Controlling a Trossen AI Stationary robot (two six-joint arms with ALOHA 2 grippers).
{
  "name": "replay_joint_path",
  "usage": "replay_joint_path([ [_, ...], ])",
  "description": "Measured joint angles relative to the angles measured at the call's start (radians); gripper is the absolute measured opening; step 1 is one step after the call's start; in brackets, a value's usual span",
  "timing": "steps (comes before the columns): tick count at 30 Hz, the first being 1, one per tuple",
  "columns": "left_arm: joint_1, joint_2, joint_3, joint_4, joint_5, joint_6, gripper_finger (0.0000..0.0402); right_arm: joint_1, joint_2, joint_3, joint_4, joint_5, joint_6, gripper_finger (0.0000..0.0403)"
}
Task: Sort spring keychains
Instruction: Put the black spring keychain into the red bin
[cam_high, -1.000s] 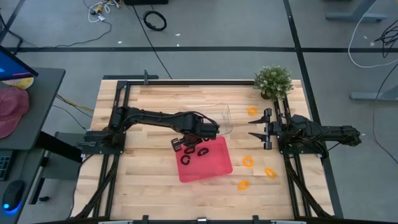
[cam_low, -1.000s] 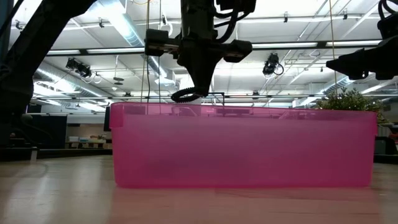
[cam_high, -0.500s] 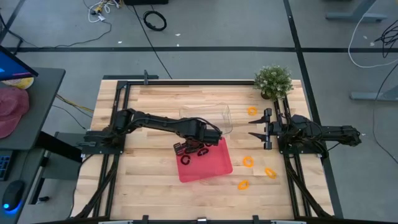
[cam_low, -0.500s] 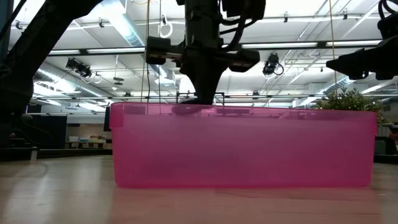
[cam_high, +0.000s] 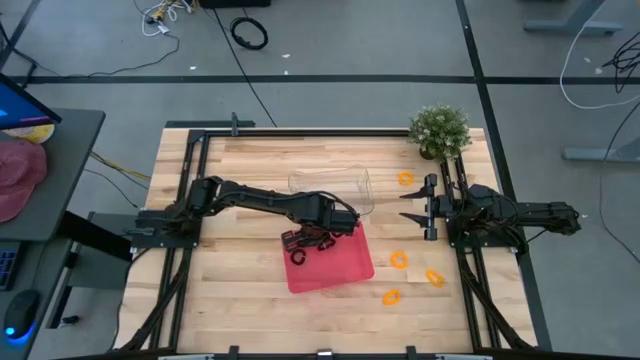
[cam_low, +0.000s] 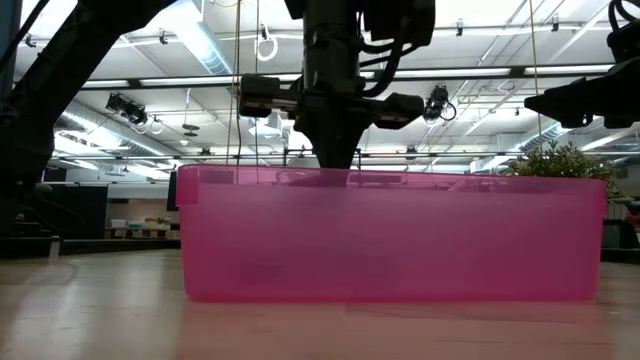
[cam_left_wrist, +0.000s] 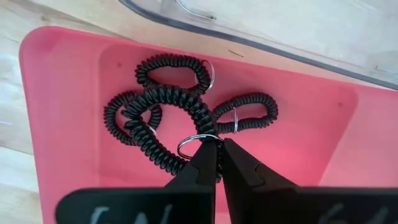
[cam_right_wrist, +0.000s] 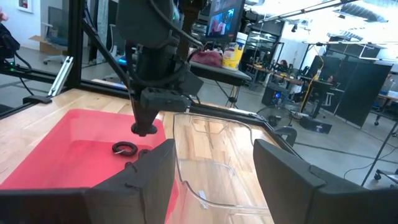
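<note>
Although no brand, label or readable writing shows on anything on the table, the colours sort the scene plainly. Over the red tray the left gripper has its fingers pressed together on the metal ring of a black spring keychain, whose coil is held up at the fingertips above the tray floor. That coil hangs over a 2nd black keychain; a 3rd and a 4th lie close beyond it, all inside the tray. From the low camera the gripper's tip dips below the tray's rim. A clear plastic tray sits just behind the red one. On the bare wood to the right lie 4 orange keychains: 1 near the potted plant at, and 3 more at and. The right gripper waits at the table's right side, fingers spread and empty, well apart from the trays.
</note>
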Motion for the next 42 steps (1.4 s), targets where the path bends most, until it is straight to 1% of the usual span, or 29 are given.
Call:
replay_joint_path([
  [29,-0.006,0.007,0.000,0.008,-0.027,-0.001,0.0008,0.000,0.000,0.000,0.000,0.000,0.000,0.0222],
  [34,-0.006,0.043,0.000,0.028,-0.012,-0.001,0.0008,0.000,0.000,0.000,0.000,0.000,0.000,0.0222],
  [42,-0.006,0.061,0.000,0.040,-0.020,0.011,0.0008,0.000,0.000,0.000,0.000,0.000,0.000,0.0222],
])
